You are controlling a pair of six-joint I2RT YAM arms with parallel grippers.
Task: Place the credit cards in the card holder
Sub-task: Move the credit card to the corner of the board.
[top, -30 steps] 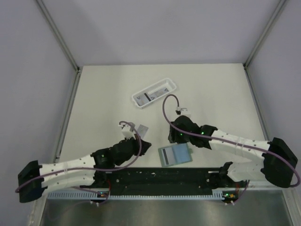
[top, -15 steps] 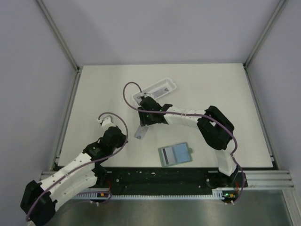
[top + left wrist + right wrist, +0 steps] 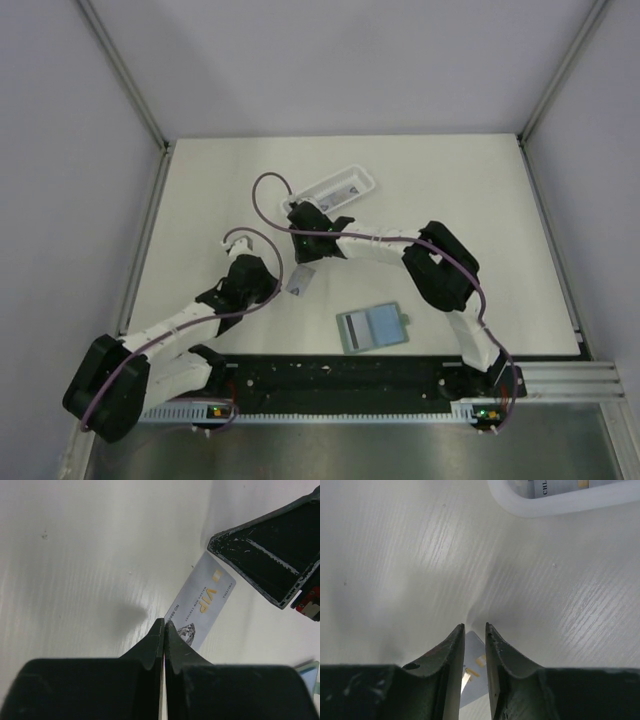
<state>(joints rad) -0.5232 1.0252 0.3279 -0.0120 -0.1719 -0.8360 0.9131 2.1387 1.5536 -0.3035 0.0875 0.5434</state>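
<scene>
Credit card [image 3: 200, 607] (VIP face up) lies flat on the bench [image 3: 75, 555], long axis running diagonally away from the left gripper [image 3: 164, 625], whose jaws are pressed together at its near end, while the right gripper [image 3: 474, 627], jaws narrowly parted and empty, hovers over its far end.

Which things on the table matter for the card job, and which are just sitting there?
Job:
- loose credit card, flat on the table between the two grippers
- credit cards in the basket
- card holder, near the arm bases, bluish inside showing

Just there:
- white basket, only a container for the cards
</scene>
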